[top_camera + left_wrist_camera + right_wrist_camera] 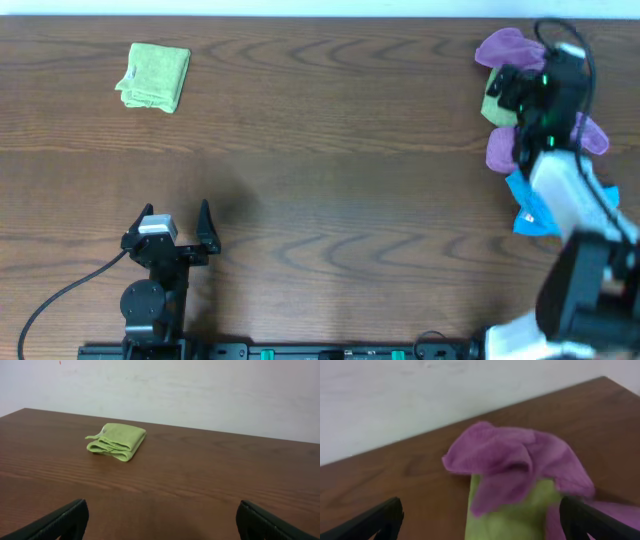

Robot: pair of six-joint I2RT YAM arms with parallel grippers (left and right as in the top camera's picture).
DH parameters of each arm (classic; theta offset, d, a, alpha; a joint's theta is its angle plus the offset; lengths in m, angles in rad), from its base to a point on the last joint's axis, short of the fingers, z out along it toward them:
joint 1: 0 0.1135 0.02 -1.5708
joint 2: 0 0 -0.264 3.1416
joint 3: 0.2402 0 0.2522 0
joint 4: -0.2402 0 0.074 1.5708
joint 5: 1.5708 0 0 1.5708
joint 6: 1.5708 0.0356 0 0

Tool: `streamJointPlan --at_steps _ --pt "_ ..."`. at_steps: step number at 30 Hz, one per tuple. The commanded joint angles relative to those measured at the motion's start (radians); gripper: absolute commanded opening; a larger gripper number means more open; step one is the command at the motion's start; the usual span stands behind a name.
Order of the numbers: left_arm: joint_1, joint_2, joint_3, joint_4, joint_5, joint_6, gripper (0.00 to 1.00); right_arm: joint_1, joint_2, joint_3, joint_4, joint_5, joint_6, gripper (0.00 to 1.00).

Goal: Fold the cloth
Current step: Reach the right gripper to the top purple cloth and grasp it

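Pinkish-purple cloth [520, 460] is lying crumpled on a lime-green cloth [520, 515]; your right gripper [480, 510] and left gripper [162, 510] are both gaping wide

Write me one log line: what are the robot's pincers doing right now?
left pincer open, empty | right pincer open, empty, at purple cloth | purple cloth crumpled on green cloth | fold not started

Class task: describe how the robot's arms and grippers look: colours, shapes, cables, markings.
Both arms are mostly black. The left arm has a pale grey wrist block and a thin black cable trailing away. The right arm has a white link, green lights and a looping black cable. Jaws are black and tapered.
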Motion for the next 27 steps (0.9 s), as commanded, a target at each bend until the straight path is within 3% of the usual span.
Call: streamJointPlan --at_steps 1,4,9,18,27 --pt "0.007 -0.006 -0.034 -0.025 -0.028 0.007 0.95 -0.019 0.129 0.194 -0.092 -0.006 -0.003 0.99" --pt "0.007 -0.006 -0.034 -0.025 -0.028 0.007 0.95 -0.02 0.223 0.306 -0.181 0.002 0.017 0.99" --pt "0.007 -0.006 -0.034 -0.025 -0.028 0.007 0.95 -0.025 0.298 0.339 -0.218 0.038 0.103 0.85" --pt "0.007 -0.006 -0.034 -0.025 -0.028 0.007 0.95 -0.045 0.383 0.339 -0.235 0.055 0.11 0.89" --pt "0.007 -0.006 -0.034 -0.025 -0.028 0.007 0.96 -0.07 0.406 0.339 -0.208 0.054 0.11 0.84"
